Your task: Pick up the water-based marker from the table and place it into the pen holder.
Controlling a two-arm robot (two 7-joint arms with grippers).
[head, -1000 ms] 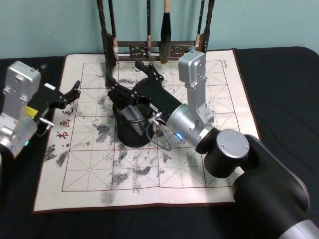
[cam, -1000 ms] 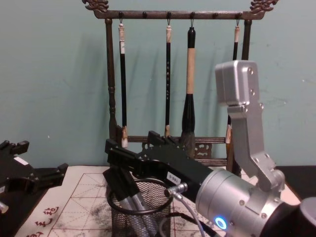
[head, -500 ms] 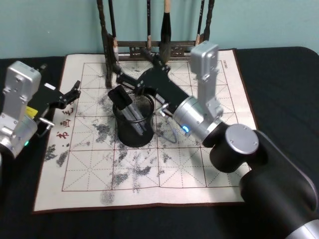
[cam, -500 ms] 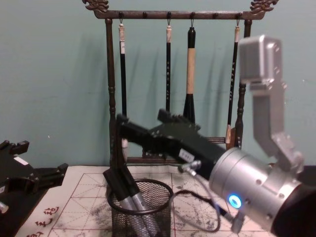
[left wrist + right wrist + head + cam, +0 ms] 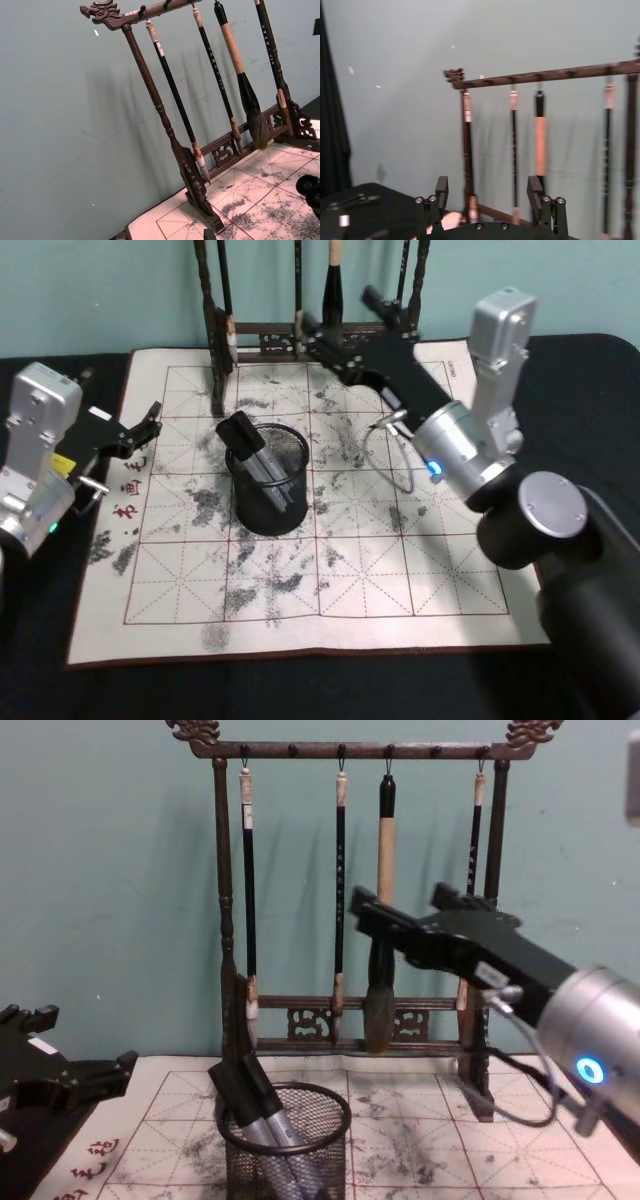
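Observation:
The pen holder (image 5: 266,502) (image 5: 285,1150), a black mesh cup, stands on the white grid mat of the table (image 5: 300,590). The water-based marker (image 5: 250,447) (image 5: 250,1098), grey with a black cap, leans inside it against the left rim, with another grey barrel beside it. My right gripper (image 5: 342,320) (image 5: 405,910) (image 5: 488,191) hangs open and empty, high up behind and to the right of the cup, in front of the brush rack. My left gripper (image 5: 140,430) (image 5: 70,1070) rests open at the mat's left edge.
The tall carved wooden brush rack (image 5: 300,335) (image 5: 345,1030) (image 5: 195,170) with several hanging brushes stands along the mat's far edge, just behind my right gripper. Grey ink smudges cover the mat; dark tabletop (image 5: 560,370) lies around it.
My right gripper has let go of the marker, risen from the pen holder and swung back to the right toward the rack. The marker stays in the cup. The left arm has not moved.

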